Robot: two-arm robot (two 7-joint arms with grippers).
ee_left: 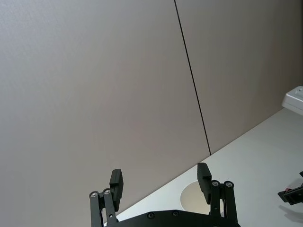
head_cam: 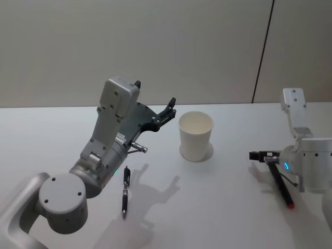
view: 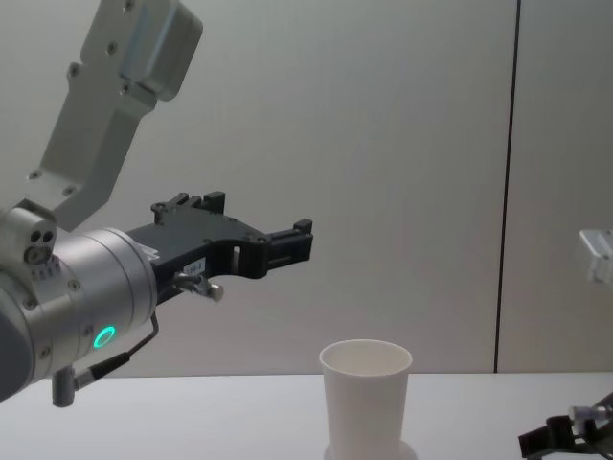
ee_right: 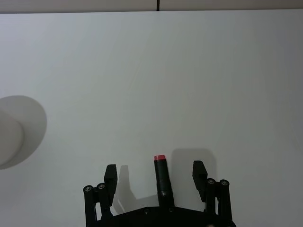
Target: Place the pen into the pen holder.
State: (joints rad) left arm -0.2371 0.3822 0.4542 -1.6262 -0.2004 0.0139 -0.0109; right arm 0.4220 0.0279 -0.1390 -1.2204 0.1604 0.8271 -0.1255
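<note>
The chest view cuts off the foot of the plain white tapered pen holder with its rolled rim, the left wrist view catches a large part of its mouth, partly behind one finger, and its inner bottom is out of sight. In the right wrist view the lower barrel of the black pen with a red end is hidden under the right hand, and in the head view its upper part runs beneath that hand's body. The holder stands upright near the middle of the white surface, well apart from both pens, with open room on every side. A second pen, slim and black with a silvery section, lies flat on the robot's left of the holder, close to the left arm's elbow housing. The red-ended pen lies on the robot's right, near the surface's right side. The right hand sits low over the surface, fingers spread wide, and the red-ended pen lies between them – touching neither. The left hand is raised well above the surface, reaching forward toward the grey wall, higher than the holder's rim and to its left – its fingers stand wide apart and grip nothing.
</note>
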